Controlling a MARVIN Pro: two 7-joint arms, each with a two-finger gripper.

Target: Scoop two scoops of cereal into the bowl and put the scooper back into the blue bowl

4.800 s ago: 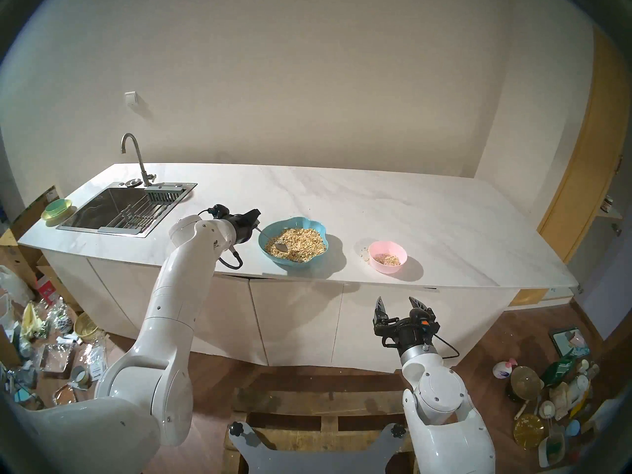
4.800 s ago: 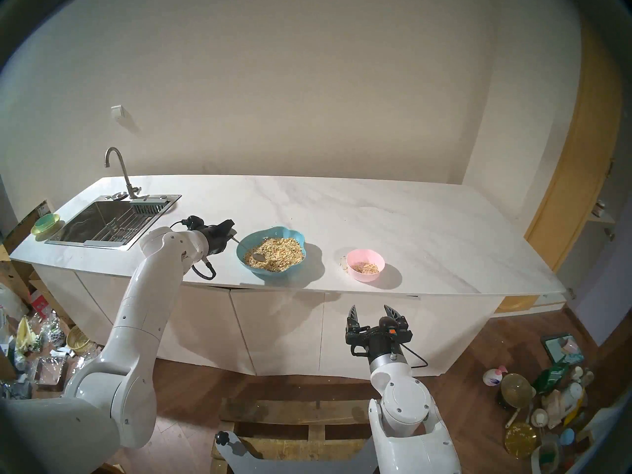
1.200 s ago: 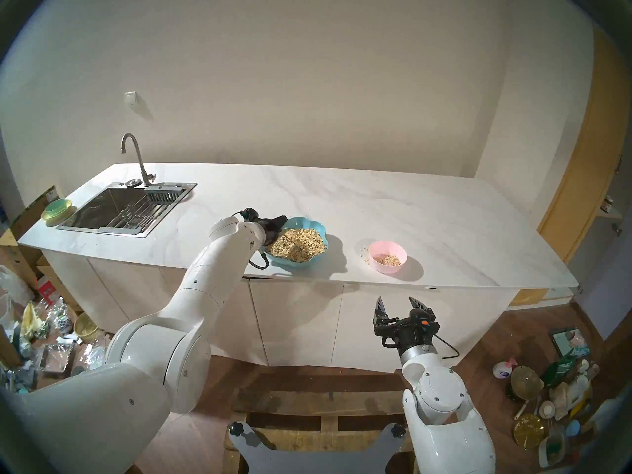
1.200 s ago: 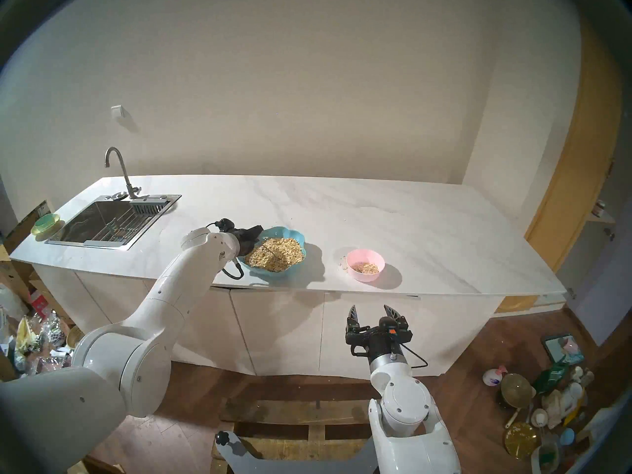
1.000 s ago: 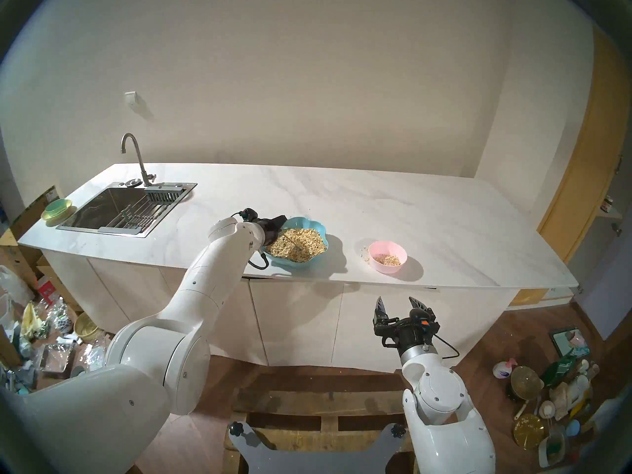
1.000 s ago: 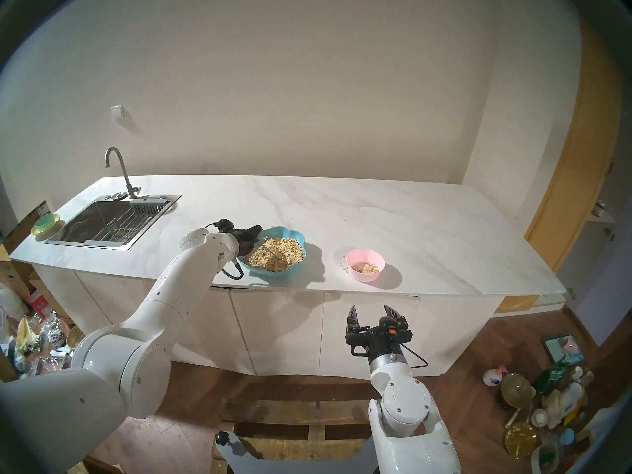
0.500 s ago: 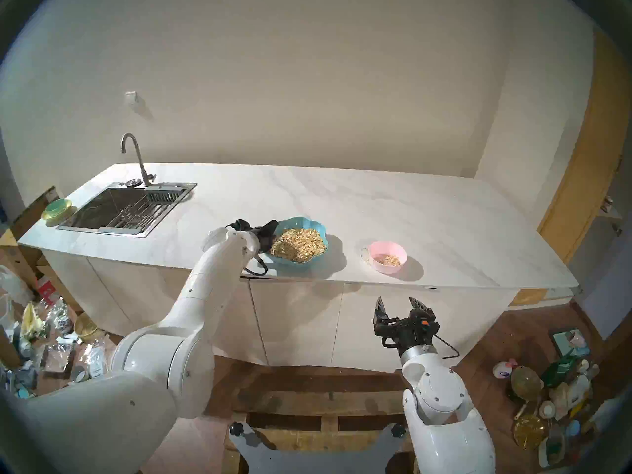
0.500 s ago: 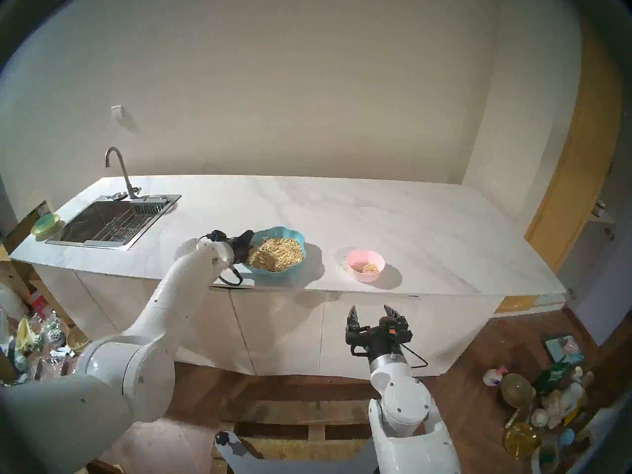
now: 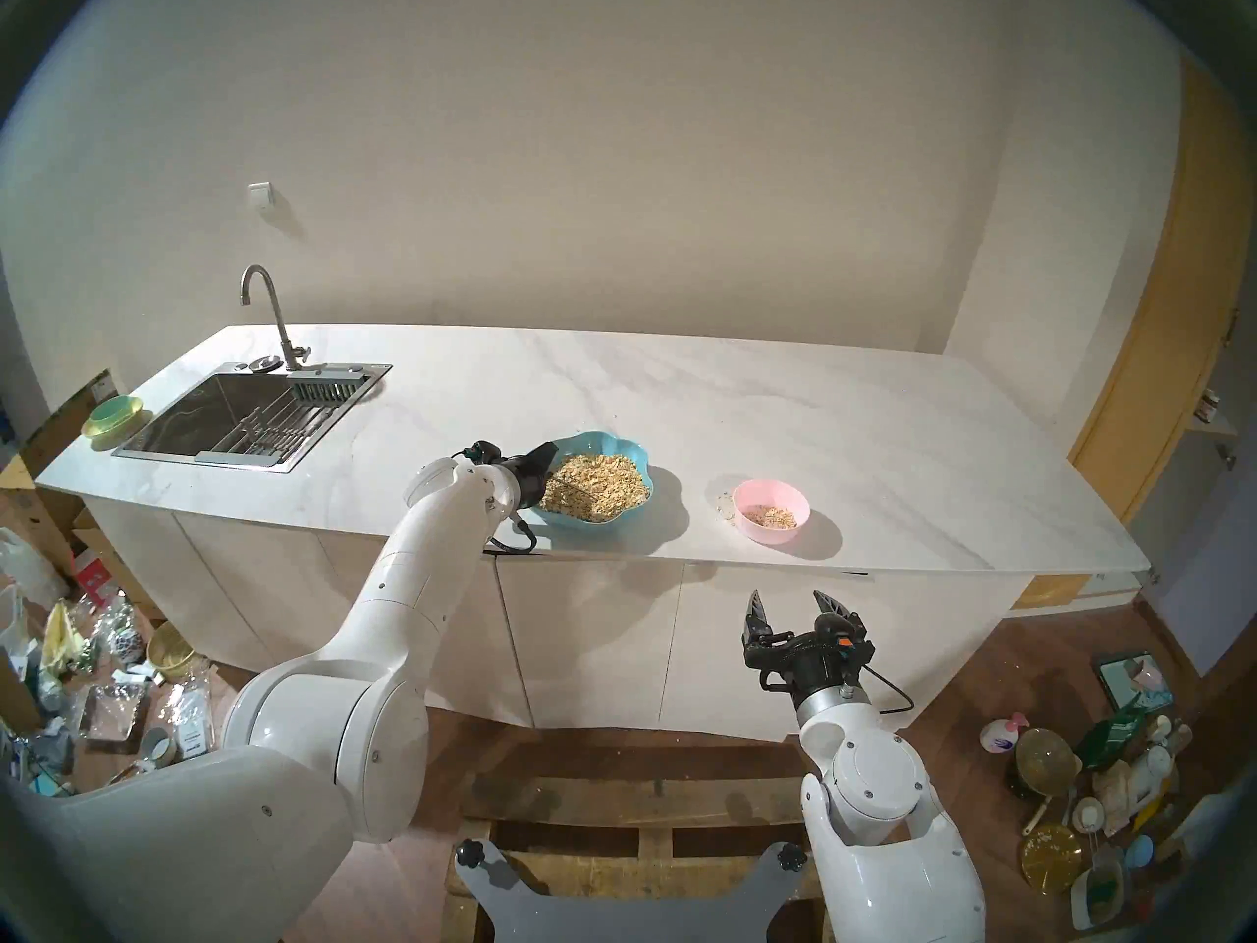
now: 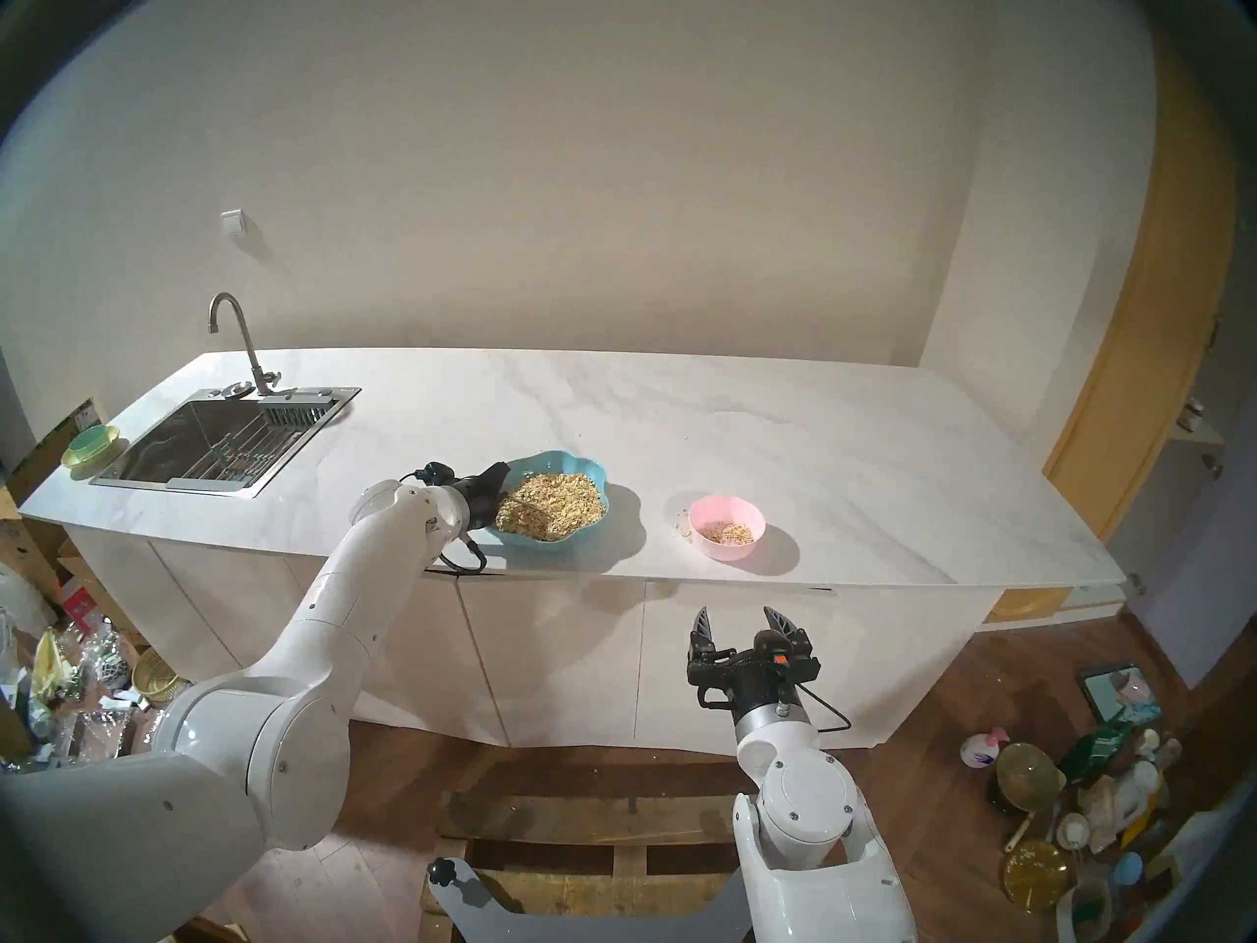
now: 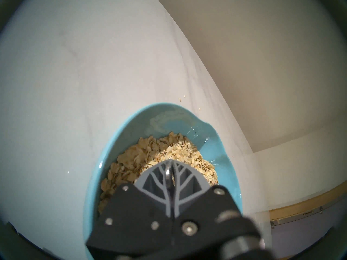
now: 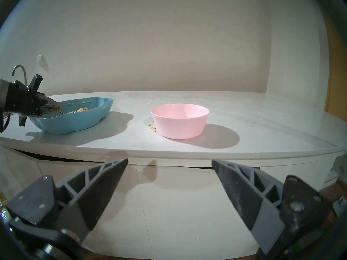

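Note:
The blue bowl (image 9: 632,448) sits near the counter's front edge, heaped with cereal (image 9: 598,486). My left gripper (image 9: 547,469) is at the bowl's left rim, shut on the scooper's handle (image 11: 167,172). The handle slants down into the cereal (image 11: 150,154), and the scooper's head is hidden. The right wrist view shows the handle (image 12: 61,111) dipping into the blue bowl (image 12: 75,124). The pink bowl (image 9: 802,513) stands to the right with a little cereal (image 9: 768,515) inside. My right gripper (image 9: 792,605) is open and empty, below the counter edge in front of the pink bowl (image 12: 180,120).
A few flakes (image 9: 726,509) lie on the counter left of the pink bowl. A sink (image 9: 238,418) with a faucet (image 9: 272,315) is at the far left, and a green bowl on a yellow plate (image 9: 112,418) stands beside it. Clutter covers the floor on both sides.
My left gripper moved right from beside the blue bowl to its left rim, then shifted slightly back left. The scooper's head went from lying on the cereal to hidden. The right arm has not moved.

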